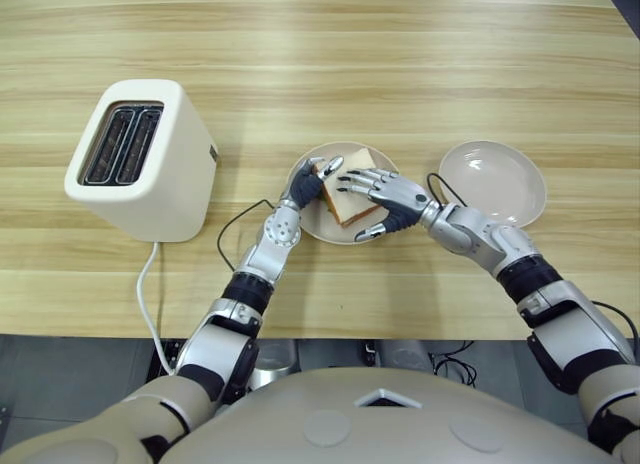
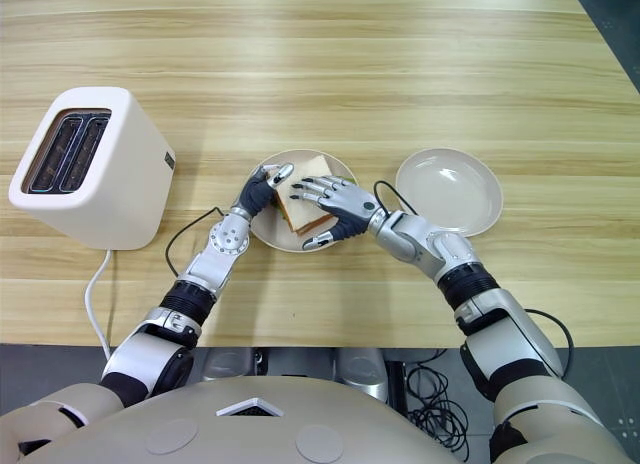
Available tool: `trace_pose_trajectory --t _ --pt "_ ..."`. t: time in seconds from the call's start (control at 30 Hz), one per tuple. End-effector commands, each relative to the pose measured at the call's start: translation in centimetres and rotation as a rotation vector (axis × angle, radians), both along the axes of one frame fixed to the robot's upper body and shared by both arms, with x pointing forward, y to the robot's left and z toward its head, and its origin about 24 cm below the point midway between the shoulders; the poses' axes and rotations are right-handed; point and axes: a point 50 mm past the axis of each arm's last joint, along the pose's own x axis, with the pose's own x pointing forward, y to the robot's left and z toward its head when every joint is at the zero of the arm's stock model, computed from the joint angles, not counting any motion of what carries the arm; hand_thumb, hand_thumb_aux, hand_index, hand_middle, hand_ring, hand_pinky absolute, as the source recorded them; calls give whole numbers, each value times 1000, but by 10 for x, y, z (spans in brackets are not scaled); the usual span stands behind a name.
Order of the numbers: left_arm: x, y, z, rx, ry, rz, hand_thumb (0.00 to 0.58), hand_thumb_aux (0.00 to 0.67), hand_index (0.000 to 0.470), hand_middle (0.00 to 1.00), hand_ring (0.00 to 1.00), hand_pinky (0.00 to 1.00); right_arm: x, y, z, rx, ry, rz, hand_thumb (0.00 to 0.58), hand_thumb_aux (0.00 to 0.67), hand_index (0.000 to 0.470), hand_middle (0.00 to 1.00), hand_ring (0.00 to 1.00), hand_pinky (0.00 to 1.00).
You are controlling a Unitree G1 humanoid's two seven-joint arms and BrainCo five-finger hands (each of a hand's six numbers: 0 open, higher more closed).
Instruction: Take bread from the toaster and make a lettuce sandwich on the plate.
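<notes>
Wooden table [image 1: 400,54], bread [image 1: 358,161] on plate [image 1: 320,225]

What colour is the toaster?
The toaster is cream with dark slots on top; the left eye view shows it best.

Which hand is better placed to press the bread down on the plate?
Right, likely. The right hand lies spread over the bread on the plate; the left hand sits at the bread's left edge, fingers curled on one corner.
</notes>
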Motion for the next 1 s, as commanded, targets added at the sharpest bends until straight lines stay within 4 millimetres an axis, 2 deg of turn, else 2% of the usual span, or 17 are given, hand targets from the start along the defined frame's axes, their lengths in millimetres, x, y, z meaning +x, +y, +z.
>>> trace_pose_trajectory --t 0.03,0.17,0.2,0.23,0.33,0.4,0.47,0.57,0.7,0.8,0.9,0.93,0.97,1.0 --pt "7 -4 24 23 -123 -29 0 0 0 518 518 518 -20 -11 -38 -168 173 10 0 0 0 0 0 0" --pt "12 1 63 115 -340 -29 0 0 0 467 467 467 -19 -12 -38 -167 177 4 0 0 0 0 0 0" --pt "12 5 78 186 -437 -15 0 0 0 306 306 306 -19 -12 -38 -166 177 4 0 0 0 0 0 0" --pt "11 9 94 274 -545 7 0 0 0 306 306 306 -19 -12 -38 -164 176 4 0 0 0 0 0 0" --pt "0 22 143 571 -874 109 0 0 0 98 98 98 -19 -12 -37 -156 177 6 0 0 0 0 0 0" --pt "-10 31 170 687 -1021 197 0 0 0 94 94 94 -19 -12 -37 -156 178 4 0 0 0 0 0 0" --pt "-20 37 186 712 -1087 260 0 0 0 94 94 94 -18 -13 -37 -153 179 -1 0 0 0 0 0 0" --pt "-28 38 194 685 -1107 282 0 0 0 90 90 90 -18 -13 -36 -141 176 -7 0 0 0 0 0 0" --pt "-30 33 184 656 -1067 242 0 0 0 94 94 94 -14 -12 -32 -118 148 -17 0 0 0 0 0 0" --pt "-29 29 172 640 -1029 210 0 0 0 75 75 75 -7 -10 -16 -11 74 -31 0 0 0 0 0 0" --pt "-29 29 166 618 -1003 181 0 0 0 71 71 71 -3 -6 15 237 21 -23 0 0 0 0 0 0" --pt "-30 30 164 587 -988 171 0 0 0 67 67 67 -4 -4 30 381 39 -9 355 252 173 0 0 0" --pt "-31 31 163 565 -978 166 0 0 0 67 67 67 -6 -4 40 475 52 6 355 252 173 0 0 0" --pt "-32 32 162 513 -955 146 5 3 2 78 78 78 -7 -5 51 574 64 19 485 399 274 141 141 141"
